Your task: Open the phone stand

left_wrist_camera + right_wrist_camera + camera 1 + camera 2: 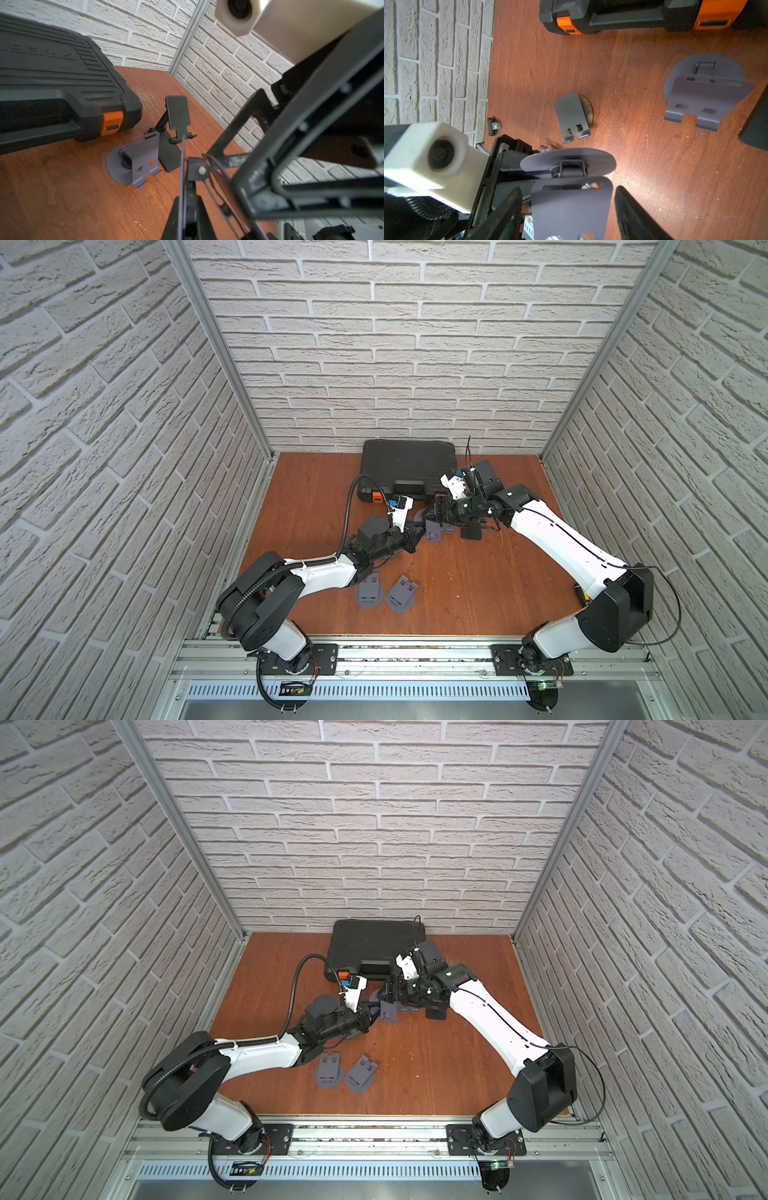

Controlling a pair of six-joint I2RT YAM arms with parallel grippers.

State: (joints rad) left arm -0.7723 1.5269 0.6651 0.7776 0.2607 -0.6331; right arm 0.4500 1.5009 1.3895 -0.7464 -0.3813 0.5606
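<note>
mid-frame, left gripper (417, 532) clamps the phone stand (571, 207); right gripper (569, 188), jaws apart, straddles it. next, likely: pinch and unfold.

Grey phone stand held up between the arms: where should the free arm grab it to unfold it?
The flat plate, across its side edges, coming from the end opposite the hinge. The left gripper pinches the round base, leaving the plate free to swing on that hinge, and it sits squarely between the right gripper's open fingers, so closing there probably suits.
</note>
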